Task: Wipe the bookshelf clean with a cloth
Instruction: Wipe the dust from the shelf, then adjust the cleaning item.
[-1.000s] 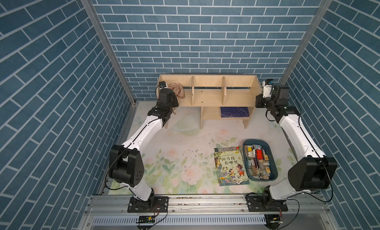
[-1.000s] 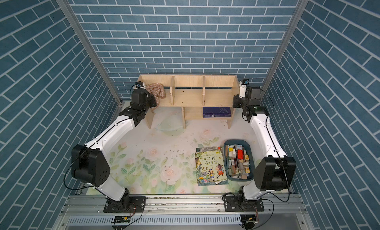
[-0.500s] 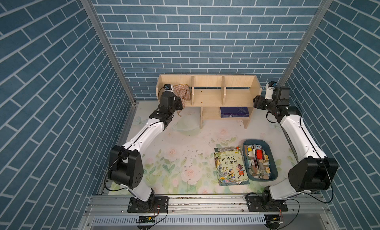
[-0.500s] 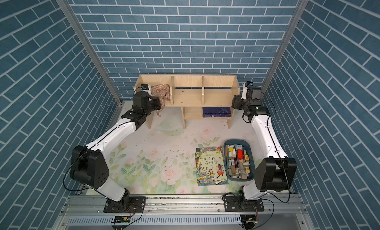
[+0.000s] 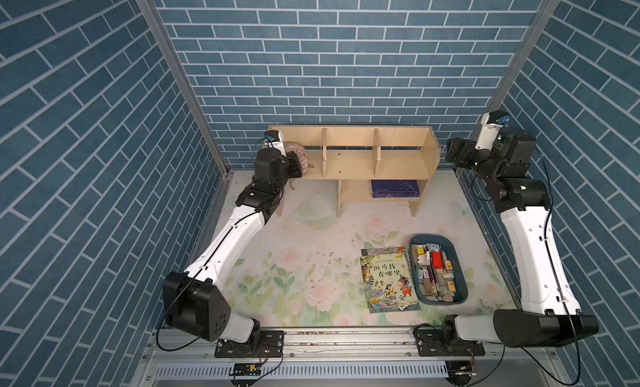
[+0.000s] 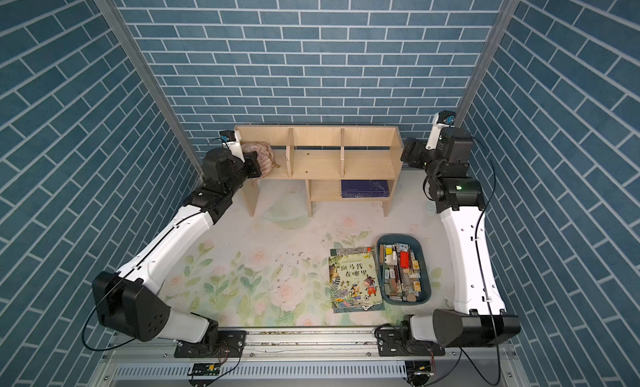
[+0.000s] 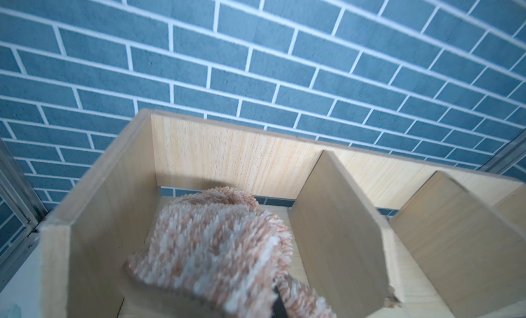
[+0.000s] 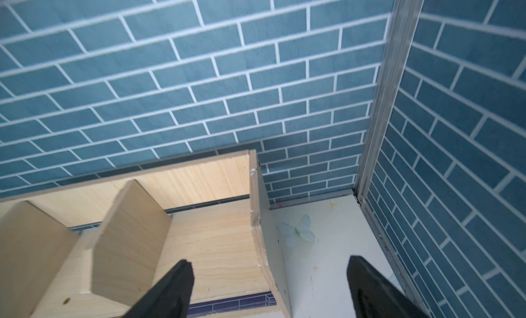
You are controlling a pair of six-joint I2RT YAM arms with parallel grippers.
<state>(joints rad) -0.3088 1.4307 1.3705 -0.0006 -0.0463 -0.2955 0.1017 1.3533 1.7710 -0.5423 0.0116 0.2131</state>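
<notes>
chg: R pincer [image 8: 269, 262] now apart, clear of bookshelf [image 5: 349, 163] R end panel [image 8: 259, 217], not gripping | L pincer [image 5: 296, 163] clamped on cloth [image 7: 216, 245], in L compartment [image 7: 213, 160], table [image 5: 311, 236] far-left corner | means: wipe underway, shelf prob. unbraced

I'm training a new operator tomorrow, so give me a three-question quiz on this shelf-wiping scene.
1. True or false: the cloth sits in the middle compartment of the bookshelf.
2. What lies on the small lower shelf? A) a mug B) a dark blue book C) a stapler
3. Fill in: the jaws of the right tool stand ___.
Key: 1 false, it is in the end compartment by the left arm; 2 B; 3 open.
</notes>
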